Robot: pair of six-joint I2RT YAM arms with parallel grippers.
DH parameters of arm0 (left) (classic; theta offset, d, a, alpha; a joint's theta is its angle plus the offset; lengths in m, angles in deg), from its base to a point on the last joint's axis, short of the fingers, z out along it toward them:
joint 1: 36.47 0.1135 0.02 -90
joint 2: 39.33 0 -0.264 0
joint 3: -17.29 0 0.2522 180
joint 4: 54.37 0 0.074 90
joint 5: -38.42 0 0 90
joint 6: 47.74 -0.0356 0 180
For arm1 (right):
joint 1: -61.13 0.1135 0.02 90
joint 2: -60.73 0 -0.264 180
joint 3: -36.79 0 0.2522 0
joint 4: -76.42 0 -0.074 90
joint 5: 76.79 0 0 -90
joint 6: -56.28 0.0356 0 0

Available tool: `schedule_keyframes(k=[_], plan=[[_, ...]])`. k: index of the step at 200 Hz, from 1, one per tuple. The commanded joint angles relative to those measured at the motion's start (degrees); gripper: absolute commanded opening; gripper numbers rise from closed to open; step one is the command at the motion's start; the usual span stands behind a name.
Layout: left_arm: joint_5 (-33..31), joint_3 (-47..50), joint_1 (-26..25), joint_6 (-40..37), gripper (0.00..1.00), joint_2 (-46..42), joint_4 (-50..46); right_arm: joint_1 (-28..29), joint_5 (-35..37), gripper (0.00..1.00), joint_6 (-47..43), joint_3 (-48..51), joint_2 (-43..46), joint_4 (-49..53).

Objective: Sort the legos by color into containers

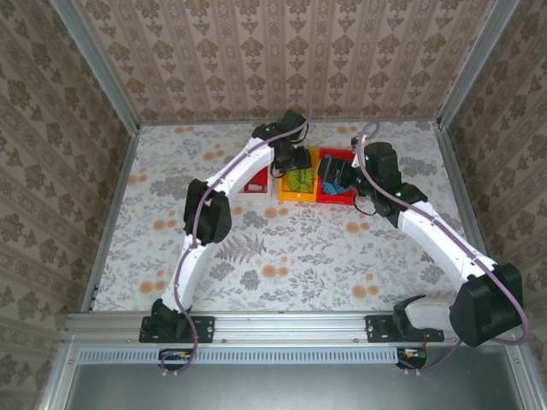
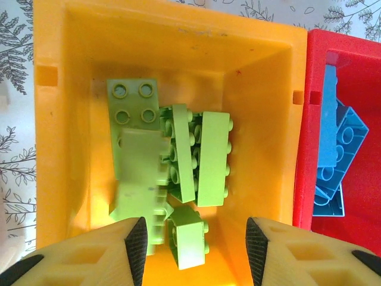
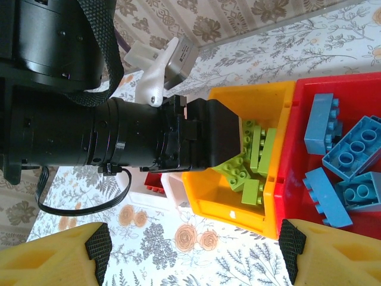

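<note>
Through the left wrist camera I saw the left gripper (image 2: 196,247) with its jaws apart at the bottom of the frame, holding nothing. It hung over the orange-yellow bin (image 2: 178,47). One lime green brick (image 2: 188,237) lay on the bin floor below the gap, clear of both pads. The other lime green bricks (image 2: 178,149) were heaped in the centre of the bin, several on edge. At the right edge of the frame sat the red bin (image 2: 302,149), its wall touching the orange-yellow one, with light blue bricks (image 2: 333,149) piled inside.

On the right wrist camera the right gripper (image 3: 195,247) had its jaws wide open at the two bottom corners, with nothing between them. The flowered table (image 3: 178,238) lay below the gap. The left arm (image 3: 89,131) stretched across the upper left of that frame and ended over the orange-yellow bin.

In the overhead view the three bins stood in a row at the upper middle. The white bin (image 1: 255,193) was at the left with red bricks (image 1: 256,180) in it. Both grippers were over the other two bins.
</note>
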State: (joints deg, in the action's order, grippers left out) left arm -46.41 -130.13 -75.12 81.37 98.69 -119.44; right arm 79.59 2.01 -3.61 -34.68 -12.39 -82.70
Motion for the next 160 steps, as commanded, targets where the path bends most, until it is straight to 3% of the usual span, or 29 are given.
schedule_keyframes(k=[1, 36, 60, 64, 73, 83, 105, 114, 128, 133, 144, 160], plan=[[-1.7, -1.7, -0.3, -0.3, 0.5, -6.2, -2.1, -0.2, -1.4, 0.78, -1.9, -2.6, 0.7, 2.1], [-6.6, 5.0, -0.2, -0.9, 0.5, -16.1, -2.0, -0.1, 0.3, 0.78, -5.3, -3.3, 1.6, 6.0], [-9.1, 18.0, 1.6, 0.5, 0.55, -28.0, 0.7, -0.2, 8.4, 0.85, -6.7, -4.4, 2.5, 14.5], [-8.9, 21.1, 2.1, 0.9, 0.57, -30.2, 1.6, -0.4, 9.9, 0.98, -6.6, -4.4, 2.8, 15.9], [-7.6, 28.5, 3.8, 1.3, 0.64, -36.0, 4.3, -0.8, 12.2, 1.0, -7.1, -4.0, 4.1, 18.0], [-5.5, 37.2, 6.1, 0.8, 0.98, -42.8, 8.9, -0.7, 14.6, 1.0, -7.7, -2.7, 6.3, 18.7], [-4.3, 53.5, 12.0, -0.2, 1.0, -56.0, 13.2, -0.8, 21.3, 1.0, -8.9, 1.6, 13.4, 18.3], [-5.6, 57.4, 15.4, -0.8, 1.0, -60.5, 11.8, -0.5, 29.7, 1.0, -7.0, 3.8, 16.8, 18.6], [-12.0, 62.8, 18.4, -2.6, 1.0, -66.4, 8.5, -0.5, 42.7, 1.0, -4.0, 7.5, 19.7, 19.1], [-17.4, 64.7, 18.6, -2.6, 1.0, -68.3, 7.4, -0.7, 45.1, 0.99, -5.8, 9.1, 20.2, 17.5], [-27.7, 70.1, 19.3, -3.4, 1.0, -72.3, 7.8, -1.2, 46.9, 1.0, -12.7, 13.7, 20.8, 11.9], [-32.3, 81.9, 20.5, -15.0, 1.0, -78.7, 19.0, -2.2, 46.0, 1.0, -21.3, 19.8, 20.5, 3.0]])
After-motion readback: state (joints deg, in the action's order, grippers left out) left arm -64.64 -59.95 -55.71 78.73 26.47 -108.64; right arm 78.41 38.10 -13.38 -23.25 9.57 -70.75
